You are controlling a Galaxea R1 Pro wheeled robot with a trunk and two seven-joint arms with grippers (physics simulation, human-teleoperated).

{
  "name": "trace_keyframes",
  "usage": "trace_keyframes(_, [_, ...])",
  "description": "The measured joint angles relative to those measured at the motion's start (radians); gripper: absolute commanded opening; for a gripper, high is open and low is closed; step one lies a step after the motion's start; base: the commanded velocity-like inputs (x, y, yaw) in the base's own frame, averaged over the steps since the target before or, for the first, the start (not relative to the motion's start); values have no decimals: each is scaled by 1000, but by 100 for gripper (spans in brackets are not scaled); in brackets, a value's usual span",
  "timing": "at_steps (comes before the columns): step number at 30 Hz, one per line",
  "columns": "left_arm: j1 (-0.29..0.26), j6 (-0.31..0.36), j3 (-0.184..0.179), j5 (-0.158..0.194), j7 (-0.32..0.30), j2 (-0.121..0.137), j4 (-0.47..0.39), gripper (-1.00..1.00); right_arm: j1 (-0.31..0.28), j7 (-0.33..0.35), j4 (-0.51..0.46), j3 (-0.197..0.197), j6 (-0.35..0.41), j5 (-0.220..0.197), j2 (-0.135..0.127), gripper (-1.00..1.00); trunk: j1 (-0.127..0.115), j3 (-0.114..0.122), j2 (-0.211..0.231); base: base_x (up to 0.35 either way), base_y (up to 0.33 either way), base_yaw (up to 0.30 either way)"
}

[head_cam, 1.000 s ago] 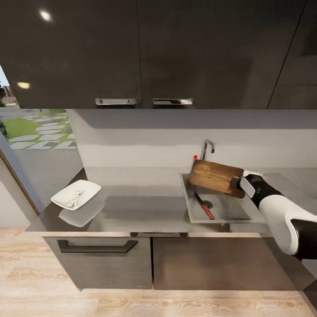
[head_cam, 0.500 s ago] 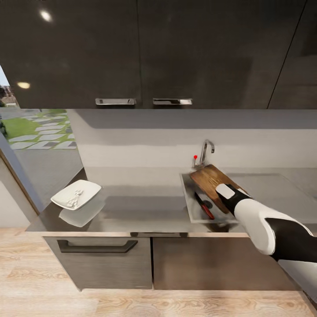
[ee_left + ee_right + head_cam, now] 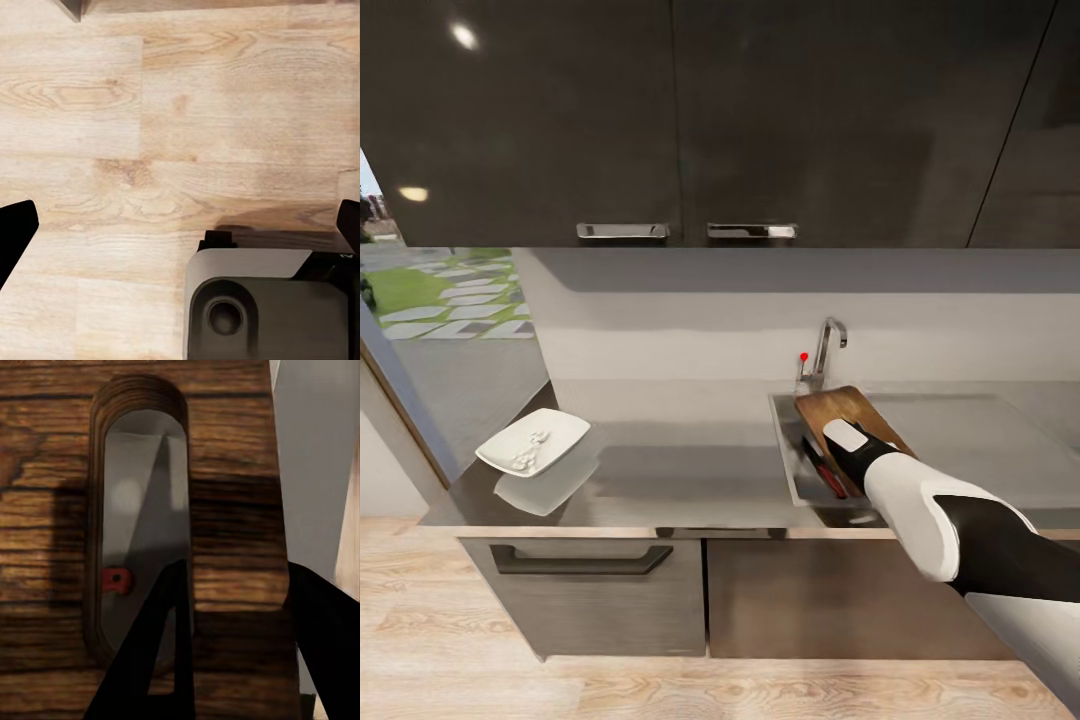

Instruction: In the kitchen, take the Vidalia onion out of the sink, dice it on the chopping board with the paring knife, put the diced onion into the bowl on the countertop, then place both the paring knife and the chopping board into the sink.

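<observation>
Head view gives us the bowl (image 3: 532, 441) far left on the desk (image 3: 680, 470), then the sink (image 3: 788, 465) holding the paring knife (image 3: 822, 469). Our right gripper (image 3: 225, 652) clenches the chopping board (image 3: 840, 408) tilted over that sink; we cannot tell our left gripper's (image 3: 180, 225) jaws.

The right arm (image 3: 935, 510) has a glossy white shell, a black section behind it and a black wrist with a white plate. Fingers (image 3: 150, 660) are black.
</observation>
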Motion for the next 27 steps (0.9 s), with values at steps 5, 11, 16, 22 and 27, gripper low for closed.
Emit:
trace_keyframes(5, [0,0,0,0,0,0,0,100,0,-2,4,-3,-2,-53,1,-100,0,0,0,141,0,0])
trace_keyframes(11, [0,0,0,0,0,0,0,100,0,-11,9,-2,-1,-80,0,-100,-1,0,0,303,0,0])
trace_keyframes(16, [0,0,0,0,0,0,0,100,0,-12,12,-3,0,-84,-1,-100,0,0,0,282,0,0])
trace_keyframes(22, [0,0,0,0,0,0,0,100,1,-10,24,0,1,-83,2,-100,0,-6,0,43,0,0])
trace_keyframes(27, [0,0,0,0,0,1,0,100,2,-9,24,-1,0,-83,2,-100,0,-14,0,2,0,0])
